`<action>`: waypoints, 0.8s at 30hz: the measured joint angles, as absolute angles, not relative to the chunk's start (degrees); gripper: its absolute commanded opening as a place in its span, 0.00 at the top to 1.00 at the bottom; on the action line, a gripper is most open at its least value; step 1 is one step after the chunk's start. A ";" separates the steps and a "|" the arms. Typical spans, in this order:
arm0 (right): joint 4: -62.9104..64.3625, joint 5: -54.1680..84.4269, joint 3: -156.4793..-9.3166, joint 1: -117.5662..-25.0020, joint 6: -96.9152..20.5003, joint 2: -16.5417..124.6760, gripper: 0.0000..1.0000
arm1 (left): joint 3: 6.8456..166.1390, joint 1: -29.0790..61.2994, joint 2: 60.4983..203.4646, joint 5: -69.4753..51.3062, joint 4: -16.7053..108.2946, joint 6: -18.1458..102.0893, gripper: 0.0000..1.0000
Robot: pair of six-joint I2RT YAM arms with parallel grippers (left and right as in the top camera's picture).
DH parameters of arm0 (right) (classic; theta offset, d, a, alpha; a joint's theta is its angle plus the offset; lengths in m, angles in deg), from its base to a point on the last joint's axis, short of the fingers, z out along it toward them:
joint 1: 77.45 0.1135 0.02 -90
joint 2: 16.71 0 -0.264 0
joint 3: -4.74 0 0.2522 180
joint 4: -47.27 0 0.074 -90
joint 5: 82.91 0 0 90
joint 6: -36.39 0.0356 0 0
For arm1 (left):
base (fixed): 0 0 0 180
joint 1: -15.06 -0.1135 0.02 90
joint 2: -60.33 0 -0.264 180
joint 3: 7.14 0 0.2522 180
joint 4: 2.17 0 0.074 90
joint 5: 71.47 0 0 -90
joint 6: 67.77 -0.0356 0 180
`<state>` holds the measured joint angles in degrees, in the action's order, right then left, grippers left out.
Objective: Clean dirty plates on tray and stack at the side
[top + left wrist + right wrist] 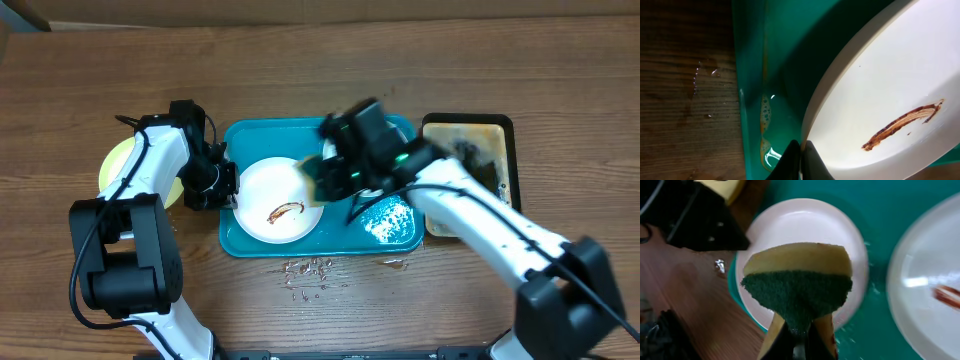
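The teal tray [262,138] lies mid-table. A white plate [278,200] with a brown smear sits on its left half. My left gripper [222,185] is shut on that plate's left rim; in the left wrist view its fingers [801,161] pinch the plate [890,85] at its edge, over the tray [775,65]. My right gripper [325,178] is shut on a yellow-and-green sponge [797,277] and holds it above the same plate [805,222]. A second smeared plate [930,290] shows to the right there. A yellow-green rimmed plate [118,160] lies on the table at the left, partly under my left arm.
A black tray [470,165] with brown liquid stands right of the teal tray. Soapy foam [390,220] lies on the teal tray's right side. Water drops [310,268] spot the wood in front of the tray.
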<state>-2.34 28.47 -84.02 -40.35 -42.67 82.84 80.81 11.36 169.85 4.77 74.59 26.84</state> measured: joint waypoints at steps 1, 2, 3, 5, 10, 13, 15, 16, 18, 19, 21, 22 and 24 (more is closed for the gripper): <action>-0.75 28.52 -84.02 -38.82 -42.03 83.72 0.96 | 80.81 11.36 169.85 4.77 74.59 26.84 0.96; 1.11 28.43 -84.02 -37.39 -41.31 84.68 0.96 | 80.81 11.36 169.85 4.77 74.59 26.84 0.96; 2.75 28.12 -84.02 -36.11 -40.28 85.62 0.96 | 80.81 11.36 169.85 4.77 74.59 26.84 0.96; 5.46 27.07 -84.02 -33.61 -37.95 87.50 0.96 | 80.81 11.36 169.85 4.77 74.61 26.84 0.96; 12.26 24.36 -84.02 -30.60 -32.92 90.73 0.96 | 80.81 11.64 169.85 4.77 74.59 26.84 0.96; 15.27 23.47 -84.02 -30.05 -31.15 92.22 0.96 | 80.81 11.73 169.85 4.77 74.59 26.84 0.96; 16.15 23.14 -84.02 -29.83 -30.12 93.16 0.96 | 80.81 11.71 169.85 4.77 74.61 26.84 0.96; 16.34 23.07 -84.02 -29.79 -29.51 93.70 0.96 | 80.81 11.71 169.85 4.77 74.59 26.84 0.96; 16.69 22.92 -84.02 -29.70 -28.04 95.23 0.96 | 80.81 11.71 169.85 4.77 74.59 26.84 0.96; 16.87 22.83 -84.02 -29.68 -27.28 96.15 0.96 | 80.81 11.71 169.87 4.77 74.59 26.84 0.96; 17.06 22.77 -84.02 -29.68 -25.71 97.79 0.96 | 80.81 11.71 169.85 4.77 74.59 26.84 0.96; 17.28 22.79 -84.02 -29.68 -25.01 98.43 0.96 | 80.81 11.71 169.85 4.77 74.59 26.84 0.96; 18.31 23.23 -84.02 -29.61 -23.91 99.56 0.96 | 80.81 11.71 169.85 4.77 74.59 26.84 0.96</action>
